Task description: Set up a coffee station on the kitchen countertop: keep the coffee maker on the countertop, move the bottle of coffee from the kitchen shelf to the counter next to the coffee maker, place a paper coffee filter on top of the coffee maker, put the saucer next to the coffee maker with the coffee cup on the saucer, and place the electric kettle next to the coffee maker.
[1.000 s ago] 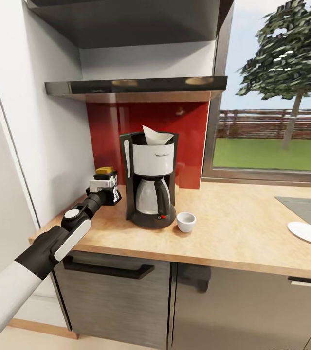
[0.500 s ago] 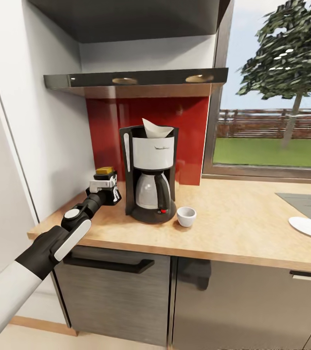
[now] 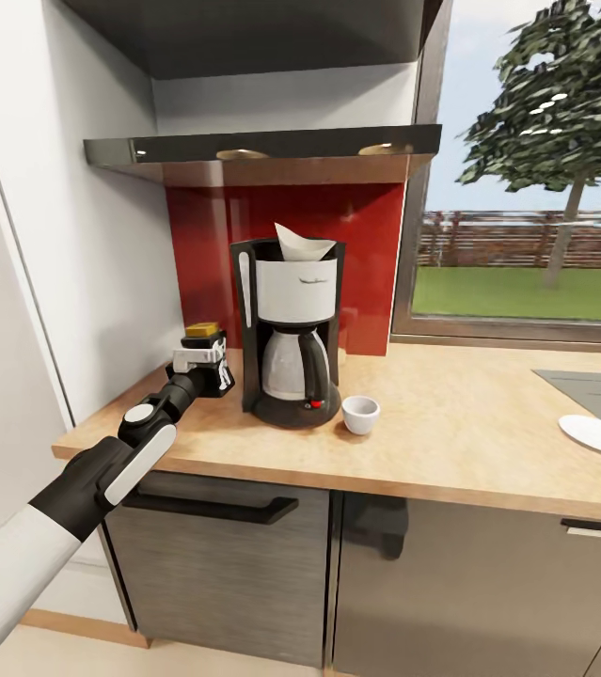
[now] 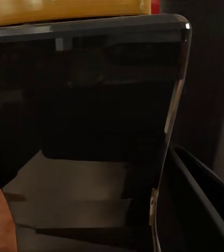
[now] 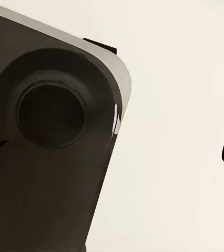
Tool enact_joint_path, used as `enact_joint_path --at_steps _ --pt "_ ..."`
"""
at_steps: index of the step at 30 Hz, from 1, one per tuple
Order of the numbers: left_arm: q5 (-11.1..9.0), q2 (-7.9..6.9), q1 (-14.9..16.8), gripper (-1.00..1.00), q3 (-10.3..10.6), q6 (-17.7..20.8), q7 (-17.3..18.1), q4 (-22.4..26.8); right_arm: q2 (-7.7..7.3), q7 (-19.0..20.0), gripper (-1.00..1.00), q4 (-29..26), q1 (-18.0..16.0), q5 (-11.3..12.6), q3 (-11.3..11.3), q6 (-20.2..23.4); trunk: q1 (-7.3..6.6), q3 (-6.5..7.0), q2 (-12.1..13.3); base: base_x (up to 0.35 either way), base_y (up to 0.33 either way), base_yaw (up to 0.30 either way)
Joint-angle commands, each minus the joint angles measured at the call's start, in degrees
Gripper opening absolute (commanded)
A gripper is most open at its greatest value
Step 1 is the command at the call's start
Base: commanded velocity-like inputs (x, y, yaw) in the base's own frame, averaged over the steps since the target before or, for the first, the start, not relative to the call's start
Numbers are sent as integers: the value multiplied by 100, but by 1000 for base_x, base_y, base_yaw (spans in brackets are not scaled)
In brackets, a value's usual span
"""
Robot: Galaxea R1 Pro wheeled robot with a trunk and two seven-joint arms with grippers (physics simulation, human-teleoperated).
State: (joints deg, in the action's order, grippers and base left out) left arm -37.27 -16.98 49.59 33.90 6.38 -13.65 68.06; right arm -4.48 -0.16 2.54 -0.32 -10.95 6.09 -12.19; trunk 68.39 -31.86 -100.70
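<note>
One paper coffee filter (image 3: 302, 244) sits in the coffee maker (image 3: 289, 338) on the worktop (image 3: 450, 423). Left pincer (image 3: 204, 362) grips the bottle of coffee (image 3: 202, 331) beside it; the coffee cup (image 3: 360, 414) stands empty.

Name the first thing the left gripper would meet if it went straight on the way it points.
The left gripper already surrounds the small dark jar with the golden-brown lid; beyond that, probably the red glossy backsplash, though depth is unclear.

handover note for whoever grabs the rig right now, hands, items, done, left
Left hand: at the bottle of coffee, on the countertop left of the coffee maker; grip unclear.
Right hand: state unknown.
Done: paper coffee filter sits on the maker; bottle beside it.
Left: coffee cup stands off the saucer, which lies far right near the sink. Fetch the kettle.
</note>
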Motion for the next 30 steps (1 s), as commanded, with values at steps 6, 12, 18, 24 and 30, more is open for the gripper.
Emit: enact_joint_path --at_steps 6,12,18,24,30 --pt "-34 -7 7 -100 21 12 -49 9 -1 0 100 10 -4 2 46 -24 0 -5 -3 107 0 0" --pt "-34 -7 7 -100 21 12 -50 14 -1 6 100 10 -4 -22 66 -21 0 -5 -3 111 0 0" --pt "-32 -58 -156 -100 -144 34 -69 18 -162 -14 100 -154 -123 142 29 -183 0 -5 -3 7 0 0" --pt "-32 -58 -184 -100 -206 34 -69 18 -220 -14 100 -177 -123 197 29 -375 0 -5 -3 0 0 0" --pt "-32 -58 -184 -100 -206 34 -69 18 -220 -14 100 -177 -123 197 29 -402 0 -5 -3 0 0 0"
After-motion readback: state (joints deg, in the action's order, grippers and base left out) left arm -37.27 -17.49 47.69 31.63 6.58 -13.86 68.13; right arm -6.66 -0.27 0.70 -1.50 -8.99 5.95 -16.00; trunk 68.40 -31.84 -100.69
